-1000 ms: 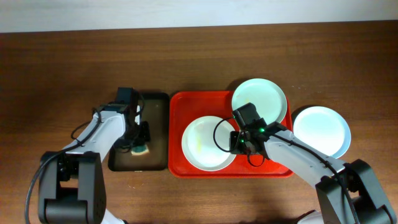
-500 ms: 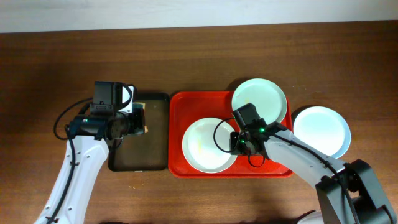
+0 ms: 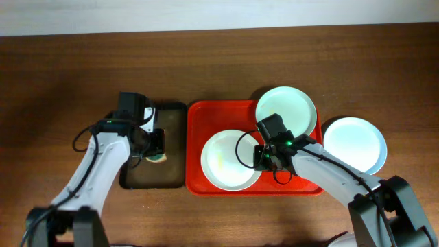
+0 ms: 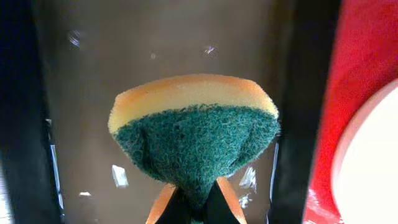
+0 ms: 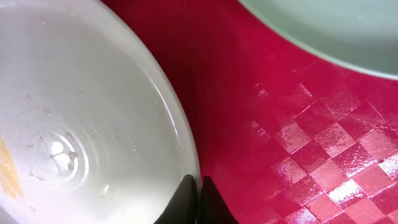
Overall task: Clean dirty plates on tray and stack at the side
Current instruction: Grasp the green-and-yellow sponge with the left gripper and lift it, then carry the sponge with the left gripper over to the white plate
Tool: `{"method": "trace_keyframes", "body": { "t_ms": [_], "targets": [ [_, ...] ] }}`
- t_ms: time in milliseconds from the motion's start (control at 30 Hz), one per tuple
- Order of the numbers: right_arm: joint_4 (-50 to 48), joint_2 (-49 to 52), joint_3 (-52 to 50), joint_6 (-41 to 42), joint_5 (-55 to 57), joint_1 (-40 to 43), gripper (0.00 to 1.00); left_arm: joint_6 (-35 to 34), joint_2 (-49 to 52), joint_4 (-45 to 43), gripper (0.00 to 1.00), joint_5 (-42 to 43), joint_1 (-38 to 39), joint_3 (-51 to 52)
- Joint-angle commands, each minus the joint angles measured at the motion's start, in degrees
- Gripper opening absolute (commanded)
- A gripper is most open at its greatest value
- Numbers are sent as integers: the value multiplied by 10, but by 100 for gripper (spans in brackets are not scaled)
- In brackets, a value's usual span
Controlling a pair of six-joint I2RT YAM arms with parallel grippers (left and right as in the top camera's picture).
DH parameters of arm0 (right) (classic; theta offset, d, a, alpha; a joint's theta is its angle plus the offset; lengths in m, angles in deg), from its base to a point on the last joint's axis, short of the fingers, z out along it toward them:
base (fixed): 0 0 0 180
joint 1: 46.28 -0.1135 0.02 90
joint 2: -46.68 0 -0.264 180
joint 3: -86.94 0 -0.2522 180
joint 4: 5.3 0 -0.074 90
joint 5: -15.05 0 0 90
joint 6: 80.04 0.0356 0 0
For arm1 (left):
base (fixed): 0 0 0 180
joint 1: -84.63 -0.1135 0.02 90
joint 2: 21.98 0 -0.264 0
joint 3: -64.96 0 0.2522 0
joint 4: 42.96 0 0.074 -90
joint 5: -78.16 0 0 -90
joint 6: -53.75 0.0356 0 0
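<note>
The white plate (image 3: 230, 159) lies on the red tray (image 3: 197, 116), with a faint yellowish smear left of its middle. My right gripper (image 3: 264, 156) is shut on this plate's right rim; in the right wrist view the fingertips (image 5: 185, 190) pinch the edge of the white plate (image 5: 81, 124) above the red tray (image 5: 280, 130). A pale green plate (image 3: 286, 110) rests over the tray's far right corner. A pale blue plate (image 3: 354, 143) sits on the table to the right. My left gripper (image 3: 155, 149) is shut on a green and yellow sponge (image 4: 196, 130).
A narrow black tray (image 3: 171, 123) lies left of the red tray, and the sponge (image 3: 158, 159) hangs over it. Its wet dark floor (image 4: 93, 74) shows under the sponge in the left wrist view. Brown tabletop surrounds both trays.
The left arm lifted up with the sponge, staying over the black tray. The right gripper has stayed on the white plate's rim.
</note>
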Motion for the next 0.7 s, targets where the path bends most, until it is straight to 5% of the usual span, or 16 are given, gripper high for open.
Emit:
{"method": "trace_keyframes", "body": {
  "t_ms": [0,333,667],
  "targets": [
    [1,3,7,0,3,-3,4,9,55,-1,0,9,2,3],
    [1,3,7,0,3,-3,4,10,191,-14,0,8,2,3],
    [1,3,7,0,3,-3,4,9,52,6,0,6,1,-37]
  ]
}}
